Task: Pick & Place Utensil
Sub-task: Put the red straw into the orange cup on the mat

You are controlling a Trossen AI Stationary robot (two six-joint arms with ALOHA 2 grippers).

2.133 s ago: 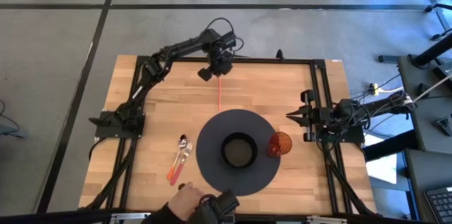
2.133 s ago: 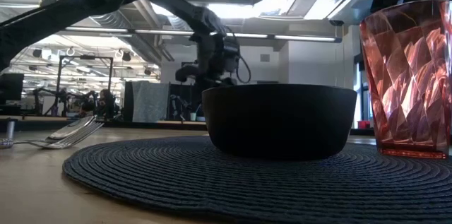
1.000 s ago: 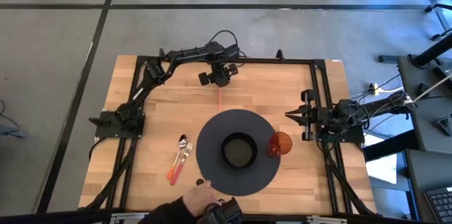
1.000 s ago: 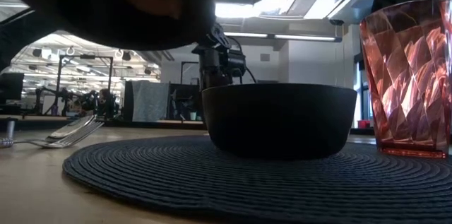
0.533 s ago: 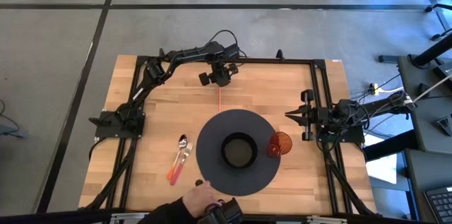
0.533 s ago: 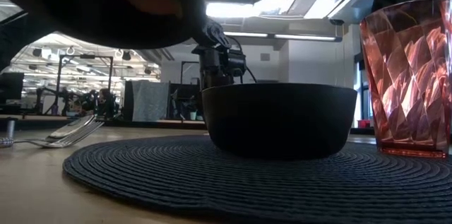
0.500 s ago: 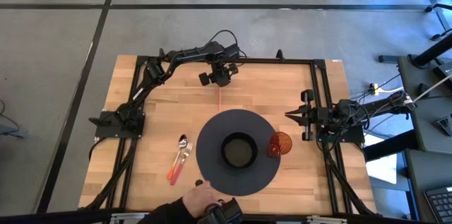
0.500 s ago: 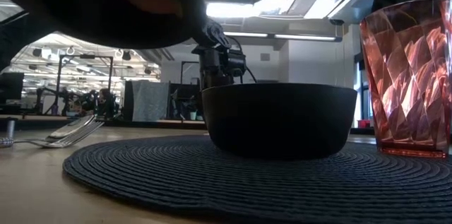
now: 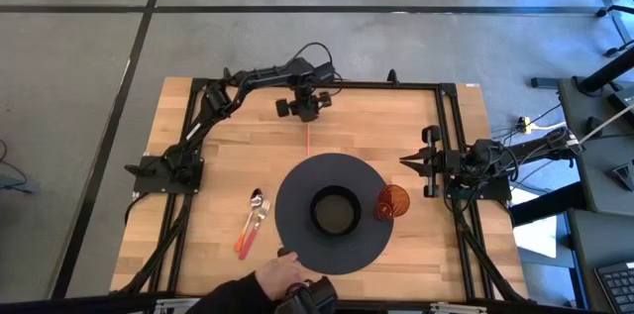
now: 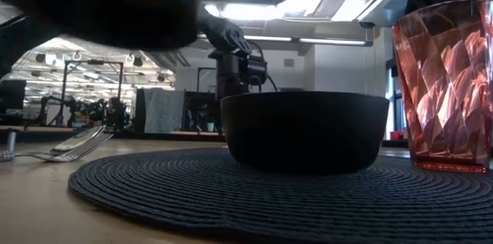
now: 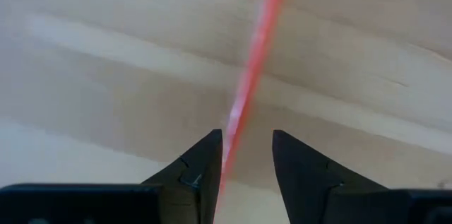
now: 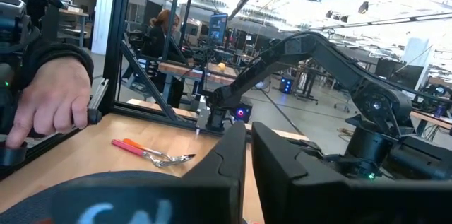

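Observation:
A thin red stick-like utensil lies flat on the wooden table beyond the round dark placemat. My left gripper points down over the stick's far end. In the left wrist view it is open, and the red stick runs between its two fingers. My right gripper waits shut at the table's right side, level, touching nothing. A spoon and a fork lie left of the mat. My left gripper comes at the red stick from above, one finger on each side of it, lying across it. The stick runs close along one finger. I cannot tell whether that finger touches it. The stick lies flat on the table.
A black bowl stands in the middle of the mat, with a red faceted cup beside it on the right. A person's hand with a dark device reaches in at the near edge. Bare wood lies around the stick.
My left gripper has come down from a raised spot toward the table's far edge, over the stick's far end. It has kept its place there since, rolling slightly about its own axis. The person's hand has shifted along the near edge.

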